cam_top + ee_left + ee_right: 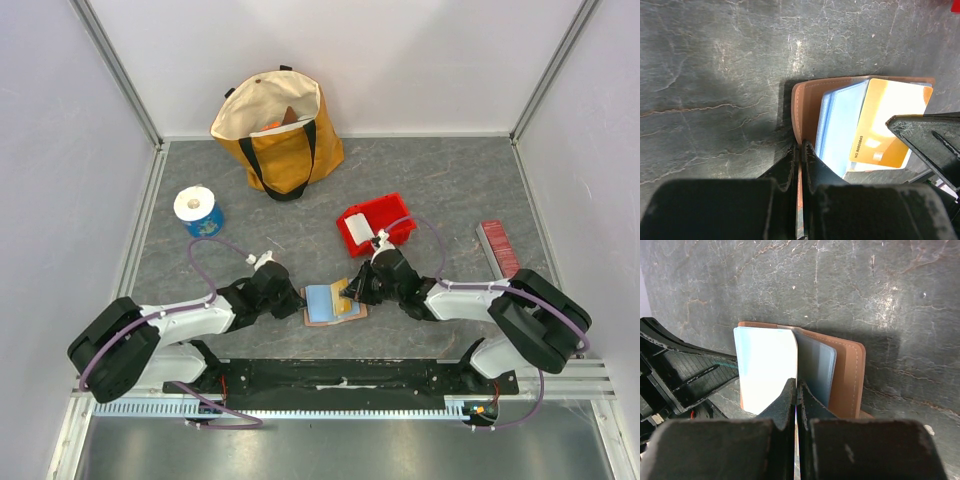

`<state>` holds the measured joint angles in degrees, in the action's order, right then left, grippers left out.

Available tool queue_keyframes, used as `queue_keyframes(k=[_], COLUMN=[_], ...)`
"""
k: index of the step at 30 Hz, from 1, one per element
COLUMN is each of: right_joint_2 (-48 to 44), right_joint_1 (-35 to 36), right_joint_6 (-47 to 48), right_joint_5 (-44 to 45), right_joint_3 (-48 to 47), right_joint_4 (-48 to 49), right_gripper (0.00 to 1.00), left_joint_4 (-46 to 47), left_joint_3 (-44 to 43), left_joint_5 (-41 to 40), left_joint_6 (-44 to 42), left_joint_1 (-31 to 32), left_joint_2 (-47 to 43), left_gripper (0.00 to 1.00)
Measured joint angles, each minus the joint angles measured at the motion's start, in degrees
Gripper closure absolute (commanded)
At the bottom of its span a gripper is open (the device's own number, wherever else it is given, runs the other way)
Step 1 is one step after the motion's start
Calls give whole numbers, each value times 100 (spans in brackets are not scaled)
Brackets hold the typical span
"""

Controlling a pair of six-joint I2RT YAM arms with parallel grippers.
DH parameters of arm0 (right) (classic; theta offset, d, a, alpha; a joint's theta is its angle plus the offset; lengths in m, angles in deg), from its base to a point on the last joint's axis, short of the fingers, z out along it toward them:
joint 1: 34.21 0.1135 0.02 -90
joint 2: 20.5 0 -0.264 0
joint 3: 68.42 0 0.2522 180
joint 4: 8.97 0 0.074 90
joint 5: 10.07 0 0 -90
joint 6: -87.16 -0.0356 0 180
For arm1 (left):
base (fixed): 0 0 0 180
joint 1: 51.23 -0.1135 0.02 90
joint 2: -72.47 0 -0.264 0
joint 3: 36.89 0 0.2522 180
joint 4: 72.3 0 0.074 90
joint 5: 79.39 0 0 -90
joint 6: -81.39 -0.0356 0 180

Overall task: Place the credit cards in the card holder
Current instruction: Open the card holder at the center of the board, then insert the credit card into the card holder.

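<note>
Top external view: a yellow tote bag (280, 140) stands at the back with something orange and brown inside that is hard to make out. A red bin (346, 218) holds a white item (366, 226). The card holder (352, 313) lies open on the table (450, 190) between both arms, with light-blue sleeves and a yellow credit card (324, 302) on it. The left gripper (800, 146) is pinched shut on the holder's tan edge. The right gripper (796, 386) is pressed together on a thin pale edge there; whether card or sleeve cannot be told. Its finger (930, 137) covers part of the yellow card's (885, 120) side.
</note>
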<state>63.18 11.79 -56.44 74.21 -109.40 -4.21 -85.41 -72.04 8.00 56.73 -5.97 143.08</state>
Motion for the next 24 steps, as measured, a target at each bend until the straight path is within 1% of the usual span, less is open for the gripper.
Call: queue_keyframes(k=[10, 24], right_joint_2=[195, 341], right_joint_1=[-92, -157], right_joint_6=[-66, -116], right_joint_5=[-264, -450], right_joint_3=[127, 214], right_joint_4=[503, 839], right_gripper=[100, 100], left_joint_4=[129, 129], left_joint_3=[-68, -155], left_joint_5=[17, 7], left_joint_6=[28, 74], left_joint_1=[15, 20], left_joint_2=[177, 302], left_gripper=[98, 98])
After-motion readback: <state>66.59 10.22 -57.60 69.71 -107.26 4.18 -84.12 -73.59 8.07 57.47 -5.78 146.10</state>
